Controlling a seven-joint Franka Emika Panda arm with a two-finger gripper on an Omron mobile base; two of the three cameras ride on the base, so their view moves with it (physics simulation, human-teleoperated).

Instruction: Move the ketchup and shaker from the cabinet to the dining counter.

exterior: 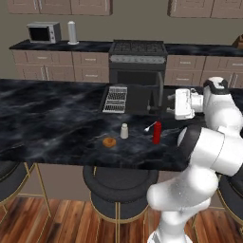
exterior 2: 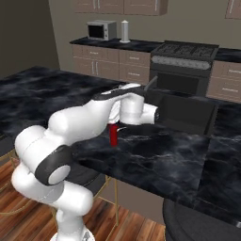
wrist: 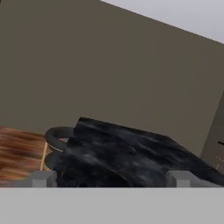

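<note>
Ketchup (exterior: 156, 132) stands upright near the front edge of the dining worktop (exterior: 52, 123), a slender red bottle with a narrower red top. The tool (exterior: 174, 104) hangs above the slab, behind and to the right of the bottle in the left base view, well clear of it and pointing left across the worktop, so the bottle sits lower and nearer the front edge than the tool does. Its jaws stand wide apart and hold nothing; in the hand view the two light grey fingertips (wrist: 41, 178) sit far apart at the bottom edge with only black marble between them. In the right base view the ketchup (exterior 2: 113, 135) shows below the white forearm, its top hidden by the arm.

Just left of the bottle in the left base view stands the shaker (exterior: 124, 131), a short pale cylinder with a rounded cap, upright, apart from the ketchup. A small orange-brown ring (exterior: 109, 142) lies flat left of the shaker and a little nearer the front edge. Between shaker and bottle a small pale item (exterior: 150, 126) lies on the marble, too small to identify.

Gold-legged black stools (exterior: 118, 190) stand under the front edge. Farther back, a sink (exterior: 137, 97) with a metal rack (exterior: 115, 99) is set into the slab. Beyond it a stove (exterior: 138, 59) stands against the far wall, with a microwave (exterior: 43, 32) and a tall white canister (exterior: 72, 32) to its left.
</note>
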